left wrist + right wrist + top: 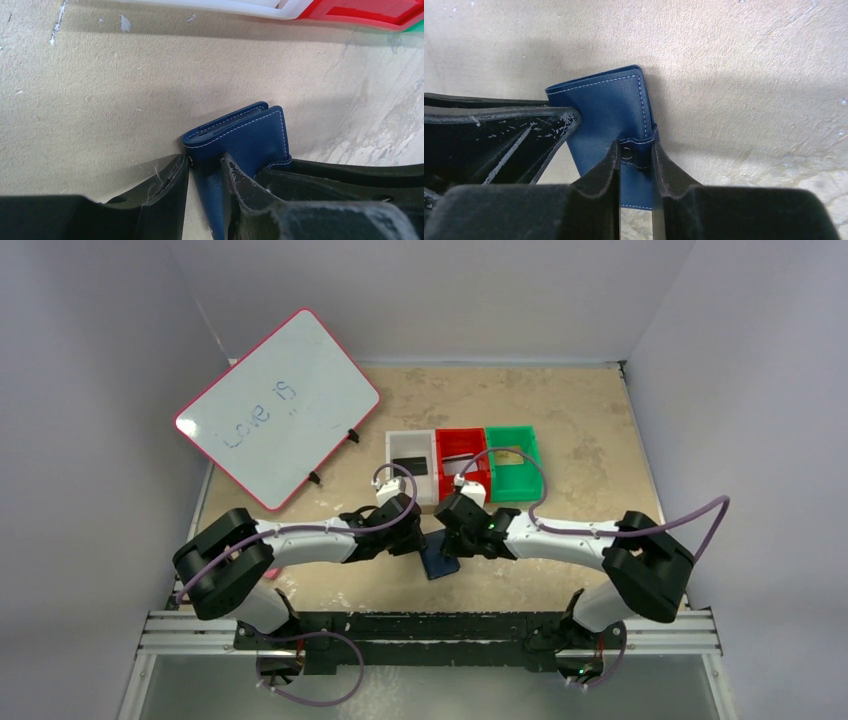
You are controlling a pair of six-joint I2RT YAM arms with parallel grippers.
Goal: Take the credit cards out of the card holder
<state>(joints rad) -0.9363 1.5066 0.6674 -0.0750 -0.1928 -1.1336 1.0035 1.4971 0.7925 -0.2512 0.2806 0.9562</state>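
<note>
Fingers of left gripper and right gripper are clamped on the closed card holder, w/ right on its snap tab, above counter. Leather is judged soft, light; edges suit gripping.

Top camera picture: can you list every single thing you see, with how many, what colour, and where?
Whiteboard: one, white with pink rim, "Love is" written on it, tilted at far left.
Bins: three in a row at table middle, white, red, green.
Cards: a dark one in the white bin, a tan one in the green bin; the red bin's contents are unclear.
Card holder: one, navy blue, closed, near edge between the claws.
Table: one, beige.
Arms: two, black and white, with purple cables.
Left claw: pinching the holder's edge.
Right claw: closed on the holder's snap tab.
</note>
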